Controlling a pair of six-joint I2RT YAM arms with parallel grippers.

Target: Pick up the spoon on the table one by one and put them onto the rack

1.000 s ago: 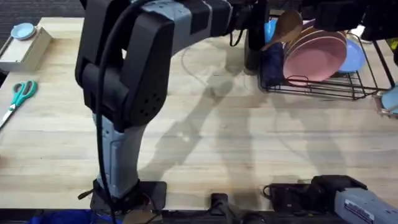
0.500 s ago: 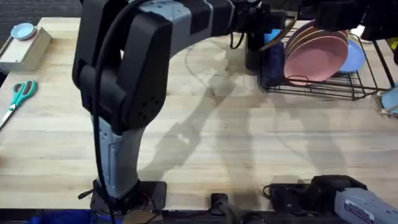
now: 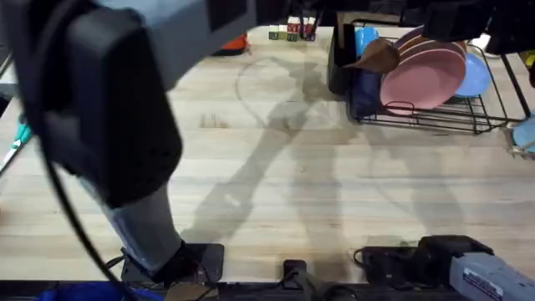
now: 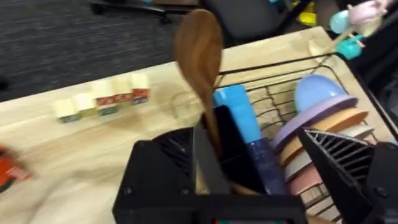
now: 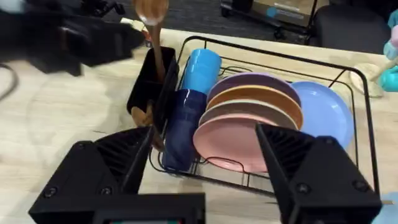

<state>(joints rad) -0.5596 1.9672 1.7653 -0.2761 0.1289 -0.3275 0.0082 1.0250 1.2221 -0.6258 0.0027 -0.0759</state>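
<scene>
One brown wooden spoon (image 4: 199, 50) stands upright with its handle down in the black utensil holder (image 4: 239, 155) at the rack's left end. From overhead its bowl (image 3: 380, 54) leans toward the plates. A second brown spoon end (image 5: 144, 115) shows low in the same holder. My left gripper (image 4: 245, 134) is open, its fingers spread on either side of the holder and clear of the handle. The right gripper (image 5: 204, 130) hangs open and empty above the front of the black wire rack (image 5: 348, 93).
The rack holds pink, tan and purple plates (image 5: 249, 124), a blue plate (image 5: 323, 112) and blue cups (image 5: 199, 68). Small coloured blocks (image 3: 292, 33) and an orange object (image 3: 236, 42) lie at the table's far edge. Teal scissors (image 3: 17, 138) peek out at the left.
The left arm has let go of the spoon, then risen and pulled back from the rack toward the camera. The spoon stays in the holder, its bowl a little lower.
</scene>
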